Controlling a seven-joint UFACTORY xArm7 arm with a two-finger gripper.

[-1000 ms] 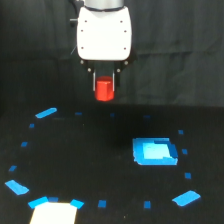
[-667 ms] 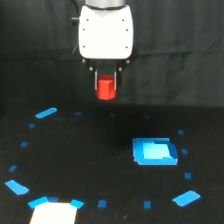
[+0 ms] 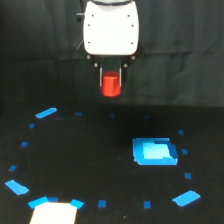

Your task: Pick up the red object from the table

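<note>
1. One table [image 3: 90, 165] is filling the lower part of the exterior view, a wide black surface running back to a dark cloth backdrop [image 3: 30, 50].
2. One robot arm is showing, and only its white end housing [image 3: 110, 27] is coming into the picture from the top edge.
3. One large blue square patch [image 3: 154, 152] is lying on the table toward the exterior view's right, well apart from the arm.
4. One whitish patch [image 3: 54, 213] is sitting at the table's near edge, toward the exterior view's left, partly cut off by the bottom of the picture.
5. Five longer blue tape strips are lying around the table: one at the far left [image 3: 46, 113], one at the near left [image 3: 17, 187], two touching the whitish patch, and one at the near right [image 3: 186, 198]. About a dozen small blue tape marks, such as one [image 3: 102, 203] near the front edge, are ringing the middle of the table; the blur is keeping an exact count out of reach.
6. One gripper [image 3: 111, 84] is hanging below the white housing, its two dark fingers [image 3: 101, 80] closing on either side of the block.
7. One red block [image 3: 111, 84] is sitting clamped between those fingers, upright, its lower half poking out below the fingertips. It is hanging clear of the table, in front of the dark backdrop.
</note>
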